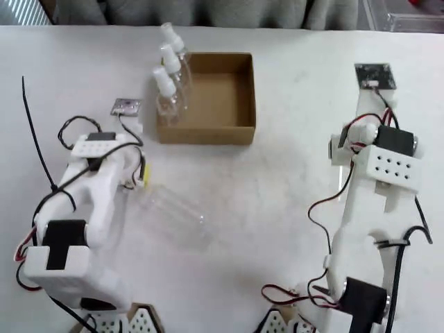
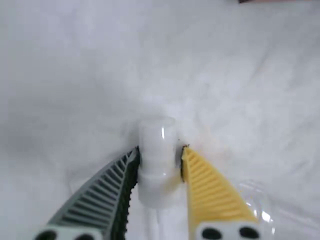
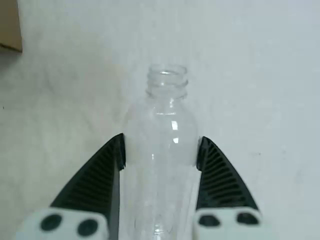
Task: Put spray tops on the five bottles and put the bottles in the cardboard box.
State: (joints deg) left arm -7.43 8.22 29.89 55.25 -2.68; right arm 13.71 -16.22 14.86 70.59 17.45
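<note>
1. Step in hand, as I judge it: fitting a spray top to the fourth bottle. One part is in each gripper and they have not yet been joined.
2. Left gripper [image 2: 159,150]: its grey and yellow fingers are pinching the spray top [image 2: 156,132] by its collar. The top's cap pokes out past the fingertips, low over the tabletop [image 1: 277,180].
3. Right gripper [image 3: 161,140]: its black fingers are clamped on the shoulders of the open bottle [image 3: 167,80]. The bare threaded neck sticks out beyond the fingertips and has no top on it.
4. Spray top and open bottle: each is in a different gripper, and the two arms are well apart across the tabletop.
5. Capped bottles [image 1: 168,83]: three of them, already topped, are grouped at the left wall of the cardboard box [image 1: 222,132]. I cannot tell whether they are inside it or just outside.
6. Lying bottle [image 1: 177,207]: a clear bottle on its side on the tabletop, just beside the left gripper. I cannot make out whether its neck is capped.
7. Next move, as a judgement: bring the two grippers together and line the top squarely over the neck. Seat it and turn it tight, with the bottle held firm so it does not twist in the grasp.
8. After that, the finished bottle goes to the cardboard box, and the lying bottle is left to do.
</note>
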